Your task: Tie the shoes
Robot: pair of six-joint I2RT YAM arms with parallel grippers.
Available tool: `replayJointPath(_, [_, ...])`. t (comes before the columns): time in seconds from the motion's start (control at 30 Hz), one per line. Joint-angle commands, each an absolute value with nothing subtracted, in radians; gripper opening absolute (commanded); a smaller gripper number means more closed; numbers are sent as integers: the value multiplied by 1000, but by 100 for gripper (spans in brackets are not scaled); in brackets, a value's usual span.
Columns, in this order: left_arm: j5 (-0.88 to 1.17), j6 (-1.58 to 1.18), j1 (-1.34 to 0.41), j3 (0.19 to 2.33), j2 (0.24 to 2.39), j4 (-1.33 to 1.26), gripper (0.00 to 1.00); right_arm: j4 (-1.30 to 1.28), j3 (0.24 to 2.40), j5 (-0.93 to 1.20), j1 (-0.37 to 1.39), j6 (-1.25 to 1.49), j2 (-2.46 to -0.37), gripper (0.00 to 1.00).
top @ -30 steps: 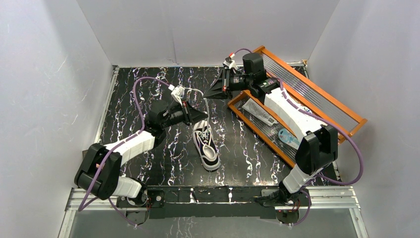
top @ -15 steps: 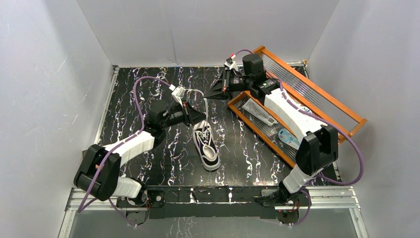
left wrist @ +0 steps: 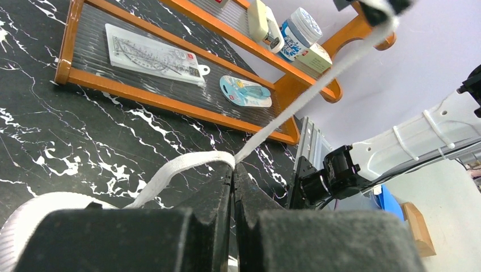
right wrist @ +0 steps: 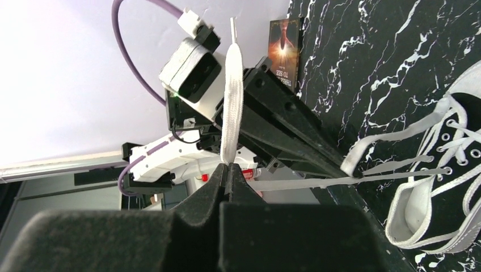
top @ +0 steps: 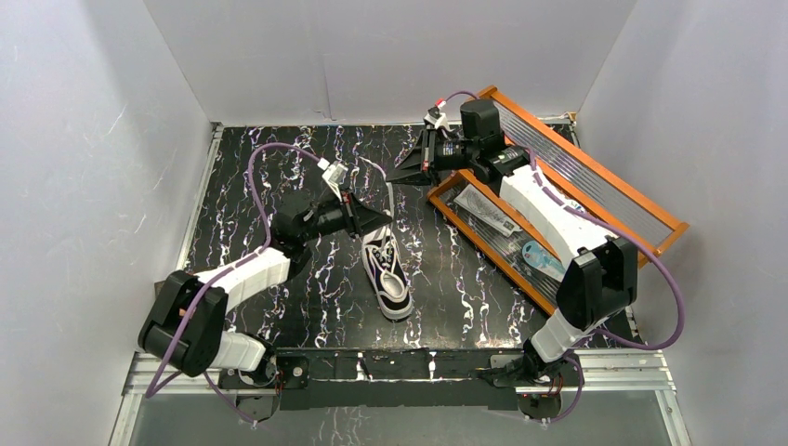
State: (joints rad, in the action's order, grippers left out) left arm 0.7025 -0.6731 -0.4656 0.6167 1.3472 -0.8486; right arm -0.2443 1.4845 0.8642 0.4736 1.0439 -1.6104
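Note:
The black sneaker [top: 390, 275] with white sole and toe cap lies mid-table, toe towards the back. It also shows in the right wrist view [right wrist: 460, 122]. My left gripper [top: 385, 221] sits above the shoe's toe, shut on a white lace [left wrist: 187, 164] at a fold [left wrist: 232, 163]. From there the lace [top: 387, 198] runs taut up to my right gripper [top: 390, 177], which is shut on it farther along [right wrist: 227, 168]. The lace's free end [right wrist: 232, 85] sticks out past the right jaws. The left gripper's black fingers [right wrist: 289, 122] show in the right wrist view.
Two orange-framed trays [top: 483, 243] lie at the back right, one leaning on the other. They hold a ruler card [left wrist: 153, 54], a blue packet [left wrist: 245, 90], a jar [left wrist: 300, 28] and a stapler-like item [left wrist: 262, 20]. White walls enclose the table.
The right wrist has shifted slightly back and to the right, keeping the lace taut. The left gripper and shoe have barely moved. Both stay shut on the lace.

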Motion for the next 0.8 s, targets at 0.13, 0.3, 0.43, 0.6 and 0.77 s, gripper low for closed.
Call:
replayJointPath(0.13, [764, -611, -469, 720, 1415, -922, 0, -269, 1492, 840, 476, 1036, -1551, 0])
replayJointPath(0.3, [914, -609, -472, 813, 1514, -922, 0, -383, 1413, 671, 447, 1006, -1417, 0])
replayJointPath(0.43, [1066, -658, -475, 891, 1596, -926, 0, -475, 1325, 665, 395, 948, -1339, 0])
replayJointPath(0.6, [1055, -656, -475, 852, 1572, -928, 0, -441, 1253, 747, 333, 923, -1294, 0])
replayJointPath(0.77, [1032, -672, -474, 814, 1536, -930, 0, -353, 1271, 881, 353, 928, -1393, 0])
